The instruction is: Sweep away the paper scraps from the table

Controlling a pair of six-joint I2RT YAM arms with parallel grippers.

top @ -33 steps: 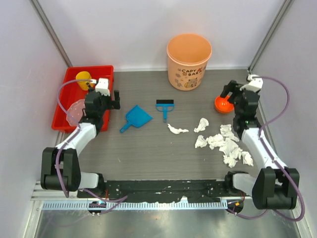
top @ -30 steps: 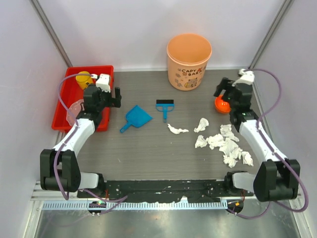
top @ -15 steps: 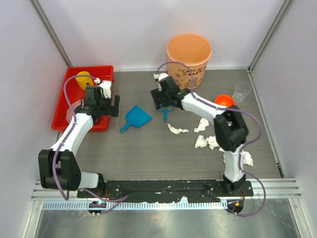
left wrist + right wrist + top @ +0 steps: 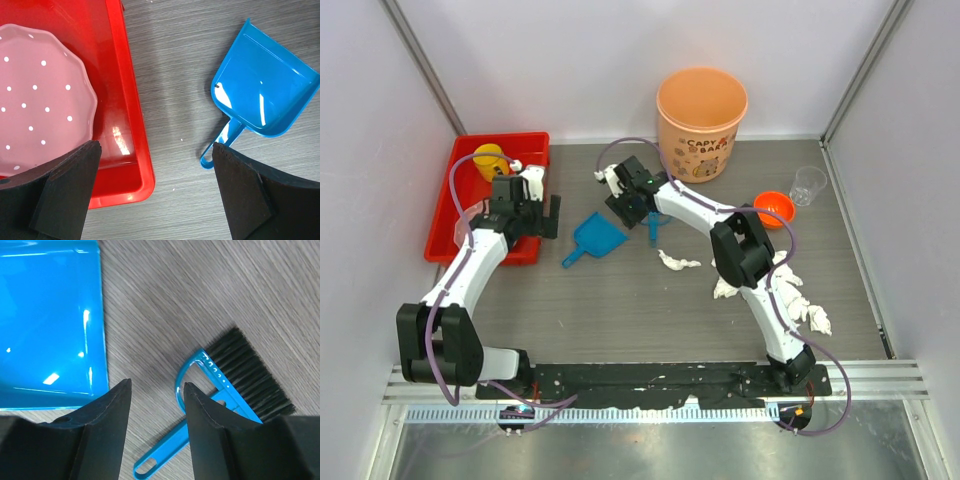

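Observation:
Several white paper scraps (image 4: pixel 678 262) lie right of centre on the table (image 4: pixel 620 300), with more (image 4: pixel 790 300) behind my right forearm. My right gripper (image 4: pixel 638 212) hangs over the blue brush (image 4: pixel 654 222), next to the blue dustpan (image 4: pixel 595 237). In the right wrist view the gripper (image 4: pixel 156 385) is open at half width. The brush (image 4: pixel 235 385) lies below it, its handle passing under the gap, ungripped. My left gripper (image 4: pixel 538 222) is wide open at the red tray's right edge. In the left wrist view that gripper (image 4: pixel 156 147) is empty, with the dustpan (image 4: pixel 260 95) at its right.
An orange bucket (image 4: pixel 701 110) stands at the back centre. An orange bowl (image 4: pixel 773 208) and a clear cup (image 4: pixel 808 185) sit at the back right. The red tray (image 4: pixel 445 215) at the left holds a pink speckled plate (image 4: pixel 40 100) and a yellow object (image 4: pixel 488 160).
My right arm has swung from beside the orange bowl across to the brush, and its jaws have narrowed. The left gripper has shifted only slightly by the tray.

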